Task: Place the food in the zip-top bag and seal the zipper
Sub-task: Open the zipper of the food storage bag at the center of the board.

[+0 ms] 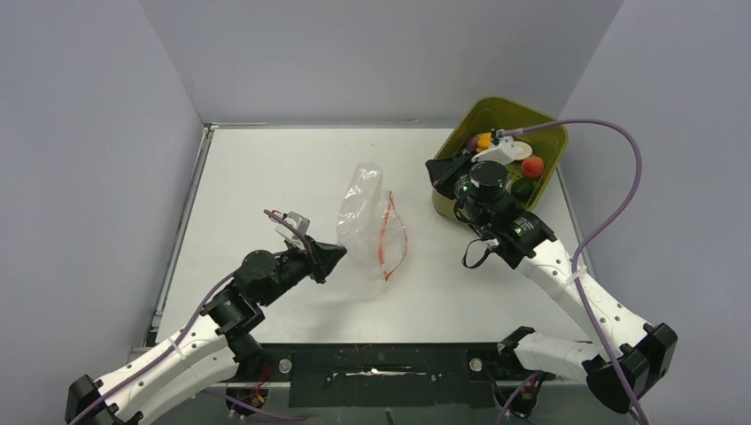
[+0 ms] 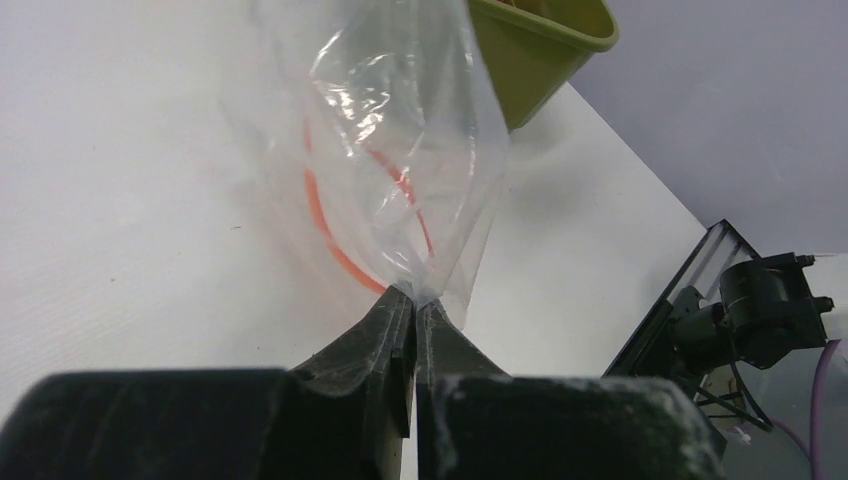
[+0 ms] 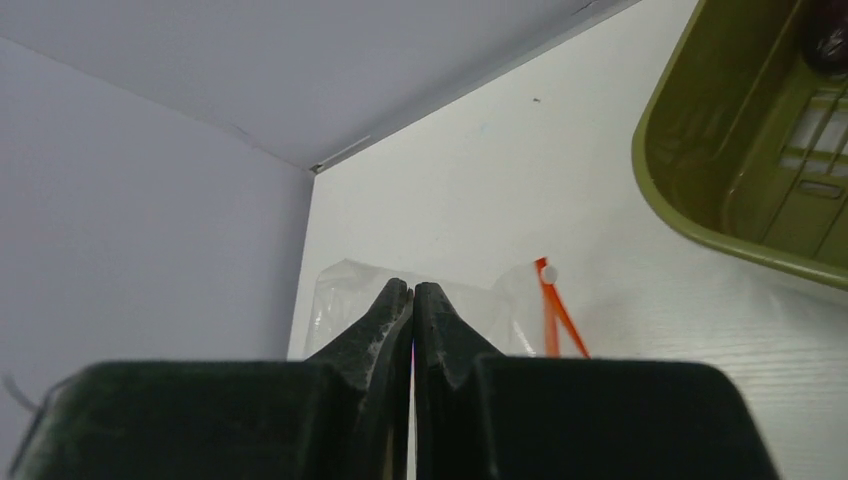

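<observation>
White tabletop (image 1: pixel 266 177), boxed in by pale grey panels, carries everything in play. Near the middle of the overhead frame the zip-top bag (image 1: pixel 359 208) stands crumpled and half-collapsed. Its red zipper (image 1: pixel 390 239) loops loosely down the right-hand side of the plastic, so the mouth is slack rather than spread.

The left gripper (image 1: pixel 332 258) reaches in from the lower left with its jaws clamped on a thin fold of the bag's film. In its wrist view the plastic rises straight out of the pinched tips, with one end of the red strip just beside them. The right gripper (image 1: pixel 437 170) sits right of centre, just beside the near-left corner of the olive-green basket (image 1: pixel 540 124). Its jaws are together with nothing between them.

All the food in sight lies in that basket at the upper right: a yellow-orange bell pepper (image 1: pixel 483 142), a red-orange round fruit (image 1: pixel 532 166), a dark green piece (image 1: pixel 523 188), a pale round slice (image 1: pixel 518 150) and a dark purple piece (image 1: pixel 472 142) beside the pepper.

Nothing looks bagged yet. The likely trouble is the single-point hold. The slippery film could slide out of the left jaws, or the floppy mouth could fold shut so that a dropped piece lands on the table. The right arm is so close to the basket wall that it could also shove the basket when it swings in.
</observation>
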You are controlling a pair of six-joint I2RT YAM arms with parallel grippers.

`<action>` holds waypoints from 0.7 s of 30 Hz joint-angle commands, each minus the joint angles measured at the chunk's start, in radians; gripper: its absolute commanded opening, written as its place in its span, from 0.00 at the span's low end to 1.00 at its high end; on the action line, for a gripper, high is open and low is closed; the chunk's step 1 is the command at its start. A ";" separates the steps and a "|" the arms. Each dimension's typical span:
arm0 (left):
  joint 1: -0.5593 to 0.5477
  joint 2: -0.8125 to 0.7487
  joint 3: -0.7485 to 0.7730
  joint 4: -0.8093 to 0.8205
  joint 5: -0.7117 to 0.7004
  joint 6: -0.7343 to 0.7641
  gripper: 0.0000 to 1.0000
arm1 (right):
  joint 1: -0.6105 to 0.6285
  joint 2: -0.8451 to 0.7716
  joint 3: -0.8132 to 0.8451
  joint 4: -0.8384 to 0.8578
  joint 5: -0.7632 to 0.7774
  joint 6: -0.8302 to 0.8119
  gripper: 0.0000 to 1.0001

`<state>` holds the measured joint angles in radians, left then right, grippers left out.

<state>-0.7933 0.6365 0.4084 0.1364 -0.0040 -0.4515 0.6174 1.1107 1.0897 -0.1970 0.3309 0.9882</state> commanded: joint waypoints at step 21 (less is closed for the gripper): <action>-0.005 -0.034 0.129 0.070 -0.081 -0.254 0.00 | -0.011 -0.344 -0.373 0.154 -0.510 -0.627 0.55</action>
<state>-0.7933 0.6014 0.4400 0.0860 -0.0418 -0.6369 0.5980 0.8398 0.7673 -0.2367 -0.1211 0.5468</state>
